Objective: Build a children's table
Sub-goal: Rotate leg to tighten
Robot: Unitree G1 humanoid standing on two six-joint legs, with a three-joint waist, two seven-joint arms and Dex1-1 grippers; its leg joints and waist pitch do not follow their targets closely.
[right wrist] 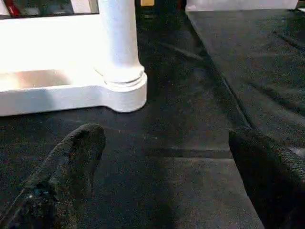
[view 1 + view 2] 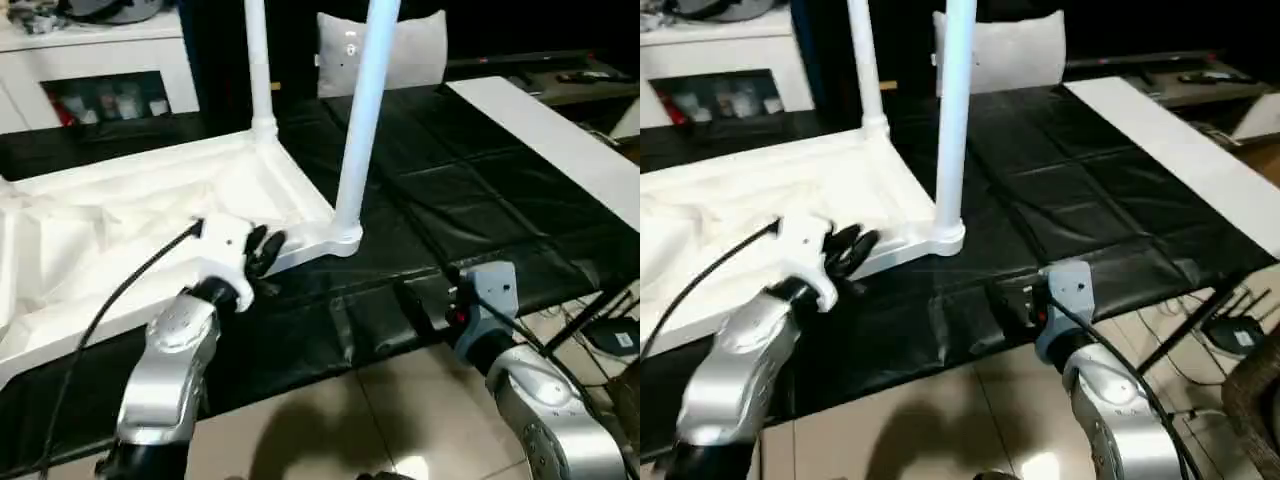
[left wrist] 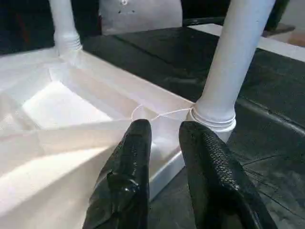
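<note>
Right gripper (image 1: 162,176) jaws spread wide; left gripper (image 3: 164,143) slightly parted over tabletop (image 3: 71,109); legs (image 2: 365,110) cropped.

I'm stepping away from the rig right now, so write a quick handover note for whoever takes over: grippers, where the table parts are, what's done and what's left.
Left gripper: fingers slightly apart, holding nothing, at the near rim of the tabletop, close to the near corner leg.
Right gripper: wide open, empty, low over the black mat, apart from the table.
Tabletop lies upside down on the mat, ribbed underside up.
Done: two legs stand upright in corner sockets, the near one and the far corner leg.
Left: the other corners are out of frame; check them and fit any missing legs, then turn the table over.
</note>
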